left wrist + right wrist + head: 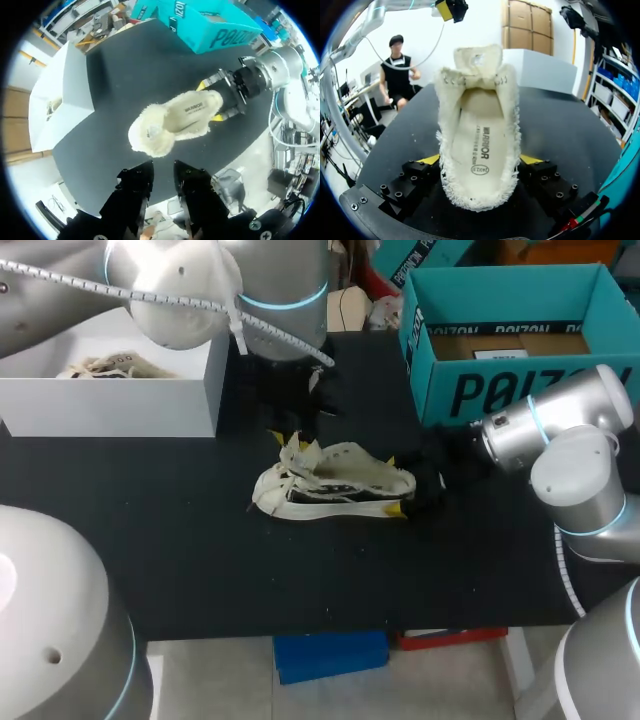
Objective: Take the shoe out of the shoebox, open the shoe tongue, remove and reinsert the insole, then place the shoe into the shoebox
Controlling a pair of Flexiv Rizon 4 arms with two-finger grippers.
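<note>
Shoe (335,485), cream and fuzzy-edged, lies on its sole at the middle of the black table (200,560), toe to the left and heel to the right. It is out of the teal shoebox (510,390), which stands open at the far right of the table, well apart from it.

The right gripper (397,485) comes in low from the right and has the heel clamped, one yellow-tipped finger pressed to each side of the shoe. From that wrist's view the shoe's opening gapes towards the gripper. The tongue (479,57) stands up at the far end of the opening, and the insole (480,145) lies flat inside with its print showing.

The left gripper (162,180) hangs above the table on the toe side of the shoe, touching nothing. Its two dark fingers are set only a narrow gap apart, with nothing between them.

At the far left stands a white box (110,405), with something pale and tangled (100,367) lying in it; I cannot tell what it is.
</note>
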